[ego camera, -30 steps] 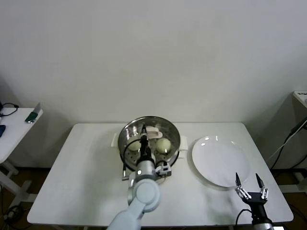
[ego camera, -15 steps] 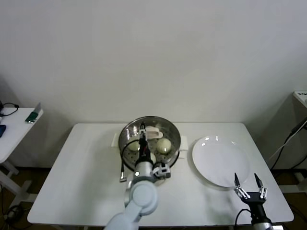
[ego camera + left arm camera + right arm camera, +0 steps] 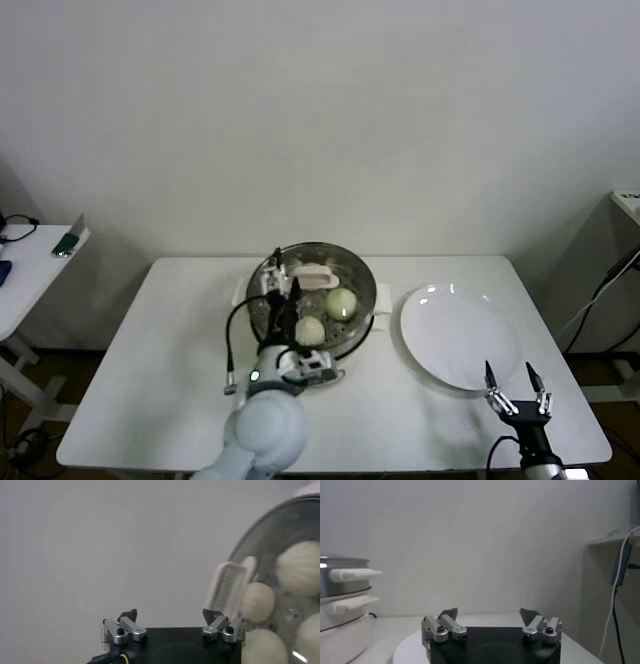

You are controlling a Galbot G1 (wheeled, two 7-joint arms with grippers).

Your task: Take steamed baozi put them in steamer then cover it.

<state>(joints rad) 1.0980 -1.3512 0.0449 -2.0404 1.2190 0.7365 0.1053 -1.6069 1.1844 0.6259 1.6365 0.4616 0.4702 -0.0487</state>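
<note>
We see the steamer [image 3: 312, 295] at the middle of the white tabletop [image 3: 170, 370], its clear lid on, with the plate [image 3: 458, 335] just to its right and bare. Inside the steamer our head view gives two baozi [image 3: 341, 302] clearly, one toward the right and one nearer us; others are partly covered by the left arm and a white handle-like piece at the back. The left wrist view shows parts of four pale buns [image 3: 302, 568] in the pan, all cut by the frame edge or by that white piece. Our left gripper [image 3: 282, 290] hangs above the steamer's left half, its jaws wide and holding nothing. The right gripper [image 3: 513, 385] sits low at the near right edge, by the plate, jaws spread wide and empty, its arm mostly cut off by the frame
</note>
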